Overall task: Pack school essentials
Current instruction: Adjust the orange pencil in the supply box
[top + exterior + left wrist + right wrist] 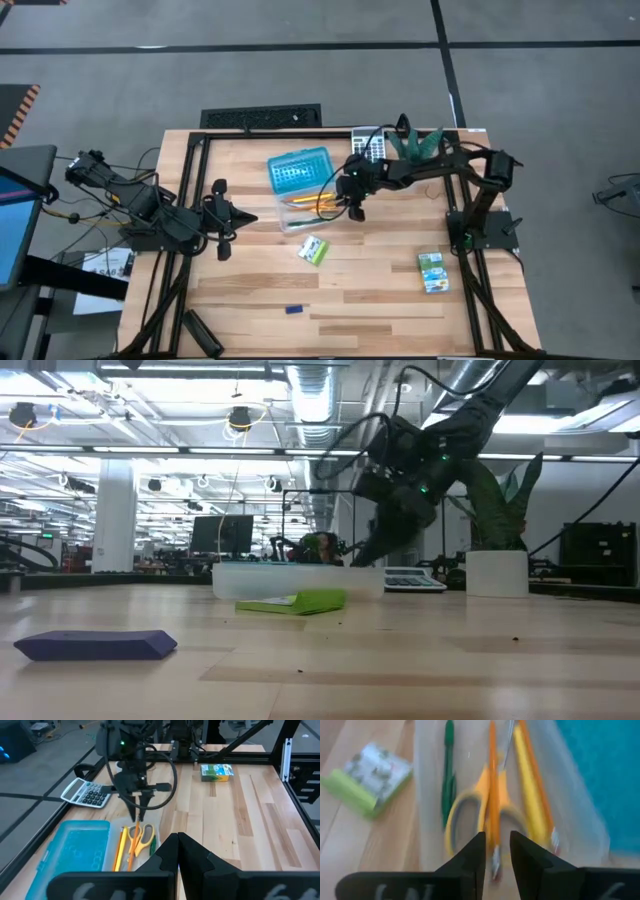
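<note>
Orange pencil (pixel 493 795) lies in the clear case (pixel 290 222) atop the scissors (pixel 470 810); I hold the right gripper (pixel 497 851) just above, fingers narrowly parted; left gripper (pixel 222 217) waits closed.

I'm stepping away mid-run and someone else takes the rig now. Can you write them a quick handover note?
Right end effector: over the clear case, fingers slightly apart just above an orange pencil; it grips nothing that I can see.
Left end effector: shut, empty, waiting at the table's left side.
Done: yellow-handled scissors, orange and yellow pencils and green pen lie in the case, its blue lid open.
Left: green-white block beside the case, green-blue packet near the right edge, blue piece at the front.
</note>
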Available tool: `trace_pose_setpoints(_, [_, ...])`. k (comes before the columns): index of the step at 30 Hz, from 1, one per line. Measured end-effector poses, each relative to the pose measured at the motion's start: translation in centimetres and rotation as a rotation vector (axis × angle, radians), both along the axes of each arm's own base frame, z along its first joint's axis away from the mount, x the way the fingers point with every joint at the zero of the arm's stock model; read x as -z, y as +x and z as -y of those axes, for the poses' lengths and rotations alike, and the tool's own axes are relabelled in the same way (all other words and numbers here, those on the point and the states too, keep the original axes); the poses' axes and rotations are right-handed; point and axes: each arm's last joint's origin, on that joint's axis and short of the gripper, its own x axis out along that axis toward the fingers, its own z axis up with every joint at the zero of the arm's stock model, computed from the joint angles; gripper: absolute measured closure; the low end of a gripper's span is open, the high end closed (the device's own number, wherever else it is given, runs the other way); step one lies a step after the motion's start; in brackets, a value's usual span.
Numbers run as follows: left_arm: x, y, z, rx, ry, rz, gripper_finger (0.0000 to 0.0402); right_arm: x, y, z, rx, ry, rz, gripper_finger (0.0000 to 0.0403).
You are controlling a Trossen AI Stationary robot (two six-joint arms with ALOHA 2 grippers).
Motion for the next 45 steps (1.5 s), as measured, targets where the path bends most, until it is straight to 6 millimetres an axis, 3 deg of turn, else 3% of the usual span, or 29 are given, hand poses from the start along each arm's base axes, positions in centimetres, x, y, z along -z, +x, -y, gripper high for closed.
trace_pose_setpoints(7, [0.0,0.0,0.0,-0.007,0.001,0.006,0.0401,0.8,0.7,-0.5,-0.005,-0.023,0.009,0.0301])
trace_pose_setpoints(20, [-0.1,0.0,-0.1,-0.029,0.012,0.011,0.0401,-1.4,2.3,-0.4,-0.026,-0.062,0.103,0.0321])
trace_pose_setpoints(32, [-0.1,0.0,-0.1,-0.027,0.027,0.009,0.0401,0.3,1.6,-0.9,0.021,-0.048,-0.097,0.0323])
trace_pose_setpoints(45, [-0.1,0.0,-0.2,-0.050,0.036,0.015,0.0401,-0.6,2.3,-1.1,-0.003,-0.079,-0.038,0.0347])
